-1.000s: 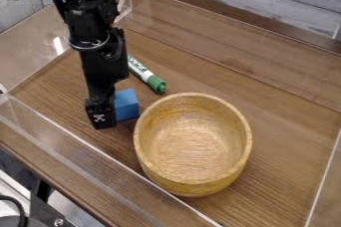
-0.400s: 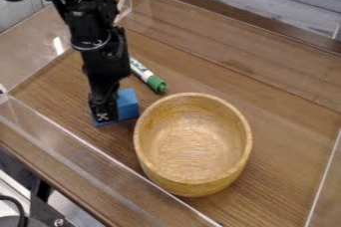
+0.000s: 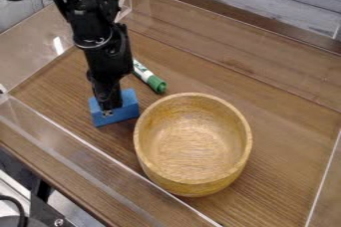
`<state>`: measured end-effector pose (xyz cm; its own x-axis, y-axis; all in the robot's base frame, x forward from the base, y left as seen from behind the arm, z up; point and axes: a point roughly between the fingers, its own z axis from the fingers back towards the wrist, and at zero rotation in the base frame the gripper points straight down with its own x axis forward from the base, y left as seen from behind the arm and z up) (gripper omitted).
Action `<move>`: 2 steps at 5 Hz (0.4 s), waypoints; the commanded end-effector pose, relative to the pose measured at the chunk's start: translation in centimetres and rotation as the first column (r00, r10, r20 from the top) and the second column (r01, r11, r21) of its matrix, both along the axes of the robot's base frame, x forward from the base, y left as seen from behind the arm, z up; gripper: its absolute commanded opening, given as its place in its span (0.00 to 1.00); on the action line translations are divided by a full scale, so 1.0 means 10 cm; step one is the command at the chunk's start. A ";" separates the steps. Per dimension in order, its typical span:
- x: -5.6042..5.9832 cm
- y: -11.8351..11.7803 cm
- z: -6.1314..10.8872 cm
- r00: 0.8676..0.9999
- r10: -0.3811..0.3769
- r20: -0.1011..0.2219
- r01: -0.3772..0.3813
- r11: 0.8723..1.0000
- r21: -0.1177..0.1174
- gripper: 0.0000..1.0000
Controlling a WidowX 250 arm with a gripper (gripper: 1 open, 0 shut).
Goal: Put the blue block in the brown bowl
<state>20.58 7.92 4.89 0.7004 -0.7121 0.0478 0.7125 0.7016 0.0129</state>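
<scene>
Starting at the left, the gripper (image 3: 107,103) has come across and down. A second ago it stood with its jaws wide apart on the side of the blue block (image 3: 124,113) away from the brown bowl (image 3: 200,179). Now it is planted on the block's middle, pointing straight down, and the jaws have drawn in. Blue shows on either side of the black fingers, so the grip is across the block's width. The fingertips themselves are hidden behind the hand, so the hold looks real but I cannot confirm it at the contact faces.

The block has not shifted, and it sits flat on the wooden table (image 3: 253,72), not yet lifted. I read this as the grasp just completed. The next step would be to raise the block clear of the bowl's thick wall before carrying it over.

Relative to the tool, the block lies directly beneath and between the fingers, with its corner nearest the bowl sticking out past them. It is just beside the bowl's left rim, close but not touching.

A green-capped marker (image 3: 147,75) lies just behind the bowl's left edge, apart from both block and bowl, and it should stay clear of a straight lift.

Furthest right is the bowl, which is open-mouthed and holds nothing.
</scene>
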 end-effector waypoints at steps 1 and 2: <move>0.08 0.02 0.14 0.999 0.007 0.031 -0.007 1.000 0.012 0.00; 0.10 0.02 0.18 0.999 0.016 0.032 -0.017 1.000 0.011 0.00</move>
<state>20.53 7.83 5.33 0.7173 -0.6957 0.0387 0.6965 0.7174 -0.0143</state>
